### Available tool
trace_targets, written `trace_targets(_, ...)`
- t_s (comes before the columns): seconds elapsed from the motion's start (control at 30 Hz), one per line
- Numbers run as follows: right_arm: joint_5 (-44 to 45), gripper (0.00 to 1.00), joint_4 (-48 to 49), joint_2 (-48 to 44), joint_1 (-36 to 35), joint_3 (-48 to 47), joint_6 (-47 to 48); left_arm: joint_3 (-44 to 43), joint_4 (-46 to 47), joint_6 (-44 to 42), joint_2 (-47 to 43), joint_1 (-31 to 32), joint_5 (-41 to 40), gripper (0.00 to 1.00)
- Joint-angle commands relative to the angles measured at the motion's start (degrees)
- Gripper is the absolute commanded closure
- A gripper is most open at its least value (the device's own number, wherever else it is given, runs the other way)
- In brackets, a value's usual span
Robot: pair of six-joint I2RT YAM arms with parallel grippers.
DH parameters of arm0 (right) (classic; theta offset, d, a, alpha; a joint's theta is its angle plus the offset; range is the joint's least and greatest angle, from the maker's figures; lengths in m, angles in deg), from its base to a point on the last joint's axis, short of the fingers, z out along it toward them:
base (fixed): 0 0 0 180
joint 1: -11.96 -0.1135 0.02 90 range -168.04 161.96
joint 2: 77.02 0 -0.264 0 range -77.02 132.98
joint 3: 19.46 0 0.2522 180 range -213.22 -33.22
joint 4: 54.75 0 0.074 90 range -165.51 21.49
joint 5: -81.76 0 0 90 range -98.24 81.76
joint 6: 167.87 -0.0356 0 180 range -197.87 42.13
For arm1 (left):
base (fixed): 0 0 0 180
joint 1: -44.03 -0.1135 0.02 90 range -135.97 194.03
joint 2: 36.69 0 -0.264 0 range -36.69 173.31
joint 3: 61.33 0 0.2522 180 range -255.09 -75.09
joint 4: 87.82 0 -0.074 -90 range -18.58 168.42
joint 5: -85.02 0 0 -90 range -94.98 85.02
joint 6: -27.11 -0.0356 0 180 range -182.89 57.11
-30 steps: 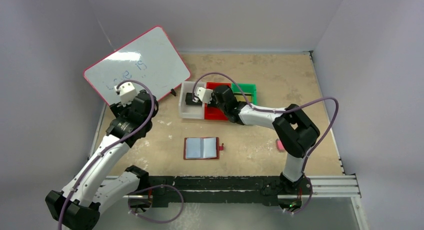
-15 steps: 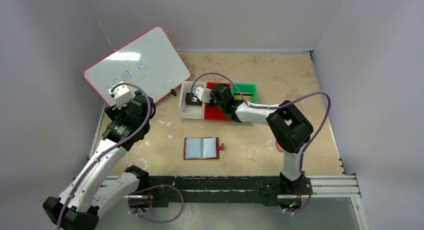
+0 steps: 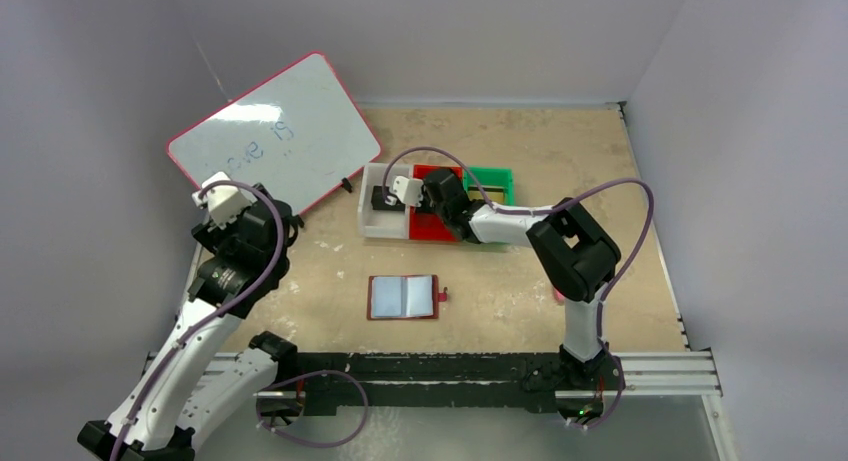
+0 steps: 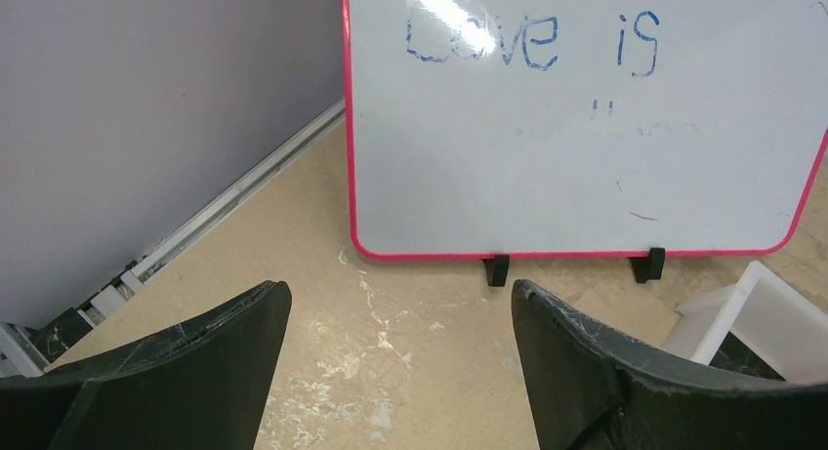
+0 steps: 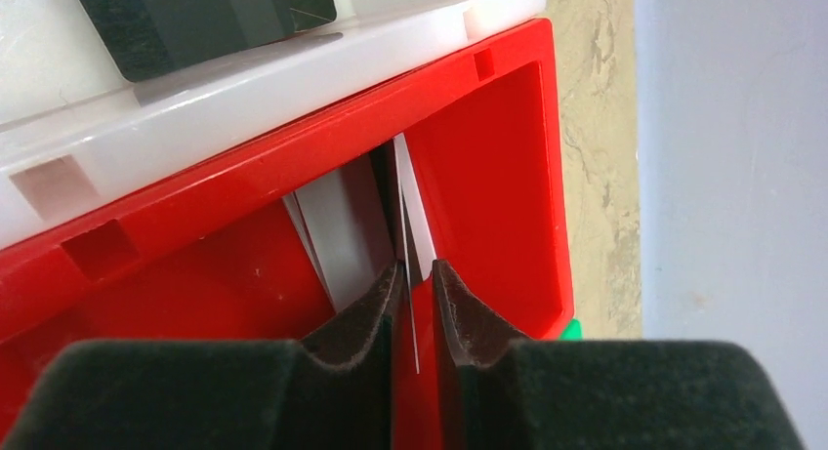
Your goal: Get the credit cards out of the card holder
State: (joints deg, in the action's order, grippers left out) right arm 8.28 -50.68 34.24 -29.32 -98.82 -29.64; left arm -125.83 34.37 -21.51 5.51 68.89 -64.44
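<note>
Pulled back toward the frame's lower left, my left gripper (image 4: 400, 294) hangs released; right gripper (image 5: 417, 267) barely parted around a credit card (image 5: 410, 196) in the red bin (image 5: 488, 206).

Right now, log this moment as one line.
right claw: parted around thin card over red bin | left claw: open, empty | card holder: open

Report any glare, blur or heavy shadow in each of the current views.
Top external: soft, even light, with one glare patch on the whiteboard. Left wrist: a glare streak washes out the first letters on the whiteboard, and the left gripper is dark along the bottom edge. Right wrist: the right gripper is dark and blurred close to the lens, while the red bin is sharp.
</note>
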Motion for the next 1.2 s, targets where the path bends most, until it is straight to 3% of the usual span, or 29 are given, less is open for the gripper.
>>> trace_targets(0.0, -1.39, 0.80, 1.01, -1.28, 0.14, -1.61, 0.59, -0.41, 0.44, 0.47, 0.41, -0.21, -1.47, 0.16)
trace_targets(0.13, -3.65, 0.69, -1.26, -2.10, 0.14, -1.38, 0.43, -0.39, 0.41, 0.45, 0.78, -0.22, -1.22, 0.16)
trace_targets(0.93, -4.01, 0.59, -3.22, -2.48, 2.12, -1.15, 1.06, -0.28, 1.27, -1.60, 2.30, -0.17, 2.20, 0.17)
trace_targets(1.0, -4.56, 0.50, -4.08, -2.57, 2.12, -1.71, 0.67, -0.41, 1.32, -1.72, 2.59, -0.25, 2.45, 0.17)
trace_targets(1.17, -5.49, 0.47, -4.77, -2.98, 2.25, -2.14, -0.51, -0.35, 1.27, -1.94, 2.81, -0.17, 2.84, 0.18)
